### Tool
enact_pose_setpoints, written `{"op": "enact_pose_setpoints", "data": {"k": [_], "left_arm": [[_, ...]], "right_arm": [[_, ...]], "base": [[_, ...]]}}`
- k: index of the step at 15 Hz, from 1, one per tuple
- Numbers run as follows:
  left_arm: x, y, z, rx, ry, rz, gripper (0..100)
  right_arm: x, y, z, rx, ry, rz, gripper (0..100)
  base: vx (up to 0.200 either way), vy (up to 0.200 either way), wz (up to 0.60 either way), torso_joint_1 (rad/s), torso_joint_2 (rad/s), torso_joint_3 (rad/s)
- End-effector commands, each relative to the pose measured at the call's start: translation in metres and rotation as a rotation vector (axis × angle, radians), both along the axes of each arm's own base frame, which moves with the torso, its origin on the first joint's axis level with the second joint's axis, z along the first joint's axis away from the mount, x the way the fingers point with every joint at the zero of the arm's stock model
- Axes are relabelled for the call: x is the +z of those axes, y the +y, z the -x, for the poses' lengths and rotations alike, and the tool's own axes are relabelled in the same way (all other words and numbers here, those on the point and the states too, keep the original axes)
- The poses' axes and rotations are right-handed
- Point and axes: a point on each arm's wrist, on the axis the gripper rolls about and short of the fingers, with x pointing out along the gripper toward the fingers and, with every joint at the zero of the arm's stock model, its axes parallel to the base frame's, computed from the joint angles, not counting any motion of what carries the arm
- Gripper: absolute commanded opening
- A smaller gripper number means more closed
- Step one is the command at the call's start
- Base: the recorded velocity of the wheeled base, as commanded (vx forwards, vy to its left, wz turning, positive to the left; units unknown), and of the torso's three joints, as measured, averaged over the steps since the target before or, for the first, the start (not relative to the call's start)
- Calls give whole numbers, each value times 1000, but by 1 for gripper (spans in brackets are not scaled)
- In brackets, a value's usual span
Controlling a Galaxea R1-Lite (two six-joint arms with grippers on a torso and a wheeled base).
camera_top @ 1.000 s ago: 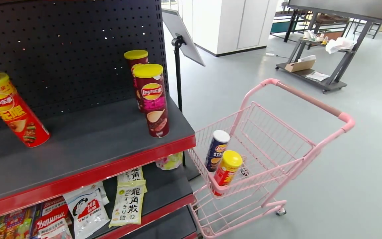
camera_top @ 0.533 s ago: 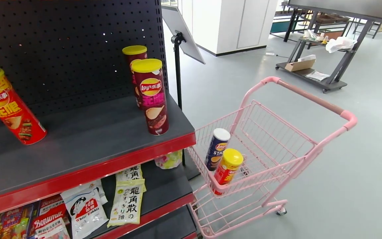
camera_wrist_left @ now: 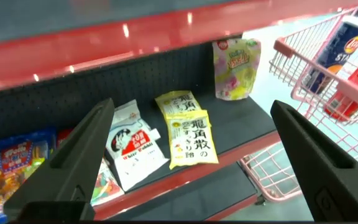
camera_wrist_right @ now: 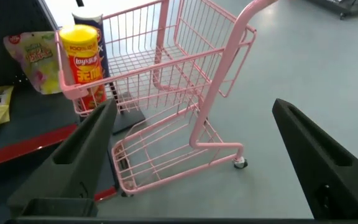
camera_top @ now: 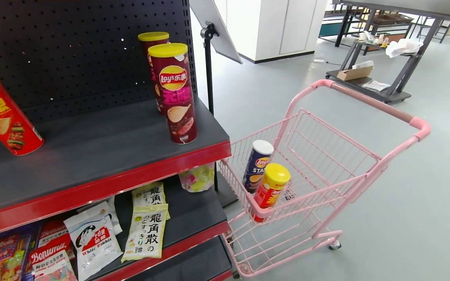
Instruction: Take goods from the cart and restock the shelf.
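Note:
A pink cart (camera_top: 365,101) stands to the right of the shelf (camera_top: 104,156). In its upper basket stand a red can with a yellow lid (camera_top: 271,191) and a dark blue can with a white lid (camera_top: 258,165). On the dark shelf top stand two maroon cans (camera_top: 174,93), one behind the other, and a red can (camera_top: 2,117) leans at the left. My left gripper (camera_wrist_left: 191,162) is open, facing the lower shelf with its snack bags (camera_wrist_left: 188,137). My right gripper (camera_wrist_right: 191,162) is open in front of the cart (camera_wrist_right: 216,81), with the red can (camera_wrist_right: 86,62) at its near corner.
The lower shelf holds flat snack bags (camera_top: 147,230) and a pale green bag (camera_top: 197,177). A tilted board on a black stand (camera_top: 209,58) rises behind the shelf's right end. A black trolley (camera_top: 369,78) and white cabinets (camera_top: 275,27) stand far back. Grey floor lies open to the right.
The whole head view has shifted: shelf and cans sit higher and more to the left, the cart slightly higher. The things themselves have not moved.

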Motion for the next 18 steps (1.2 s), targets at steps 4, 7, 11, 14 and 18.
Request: {"op": "enact_pose_setpoints", "data": {"k": [4, 7, 11, 14, 18], "left_arm": [[0, 0, 0, 0, 1, 0, 100], [0, 0, 0, 0, 1, 0, 100], [0, 0, 0, 0, 1, 0, 100], [0, 0, 0, 0, 1, -1, 100], [0, 0, 0, -1, 1, 0, 100]], "right_arm": [[0, 0, 0, 0, 1, 5, 100], [1, 0, -1, 5, 16, 8, 100], [1, 0, -2, 49, 34, -5, 100], [144, 3, -30, 179, 10, -88, 100], [165, 22, -131, 382, 194, -127, 100]], "base": [[0, 0, 0, -185, 541, 350], [0, 0, 0, -119, 398, 259], [0, 0, 0, -15, 51, 38], [0, 0, 0, 0, 0, 0], [0, 0, 0, 0, 0, 0]]}}
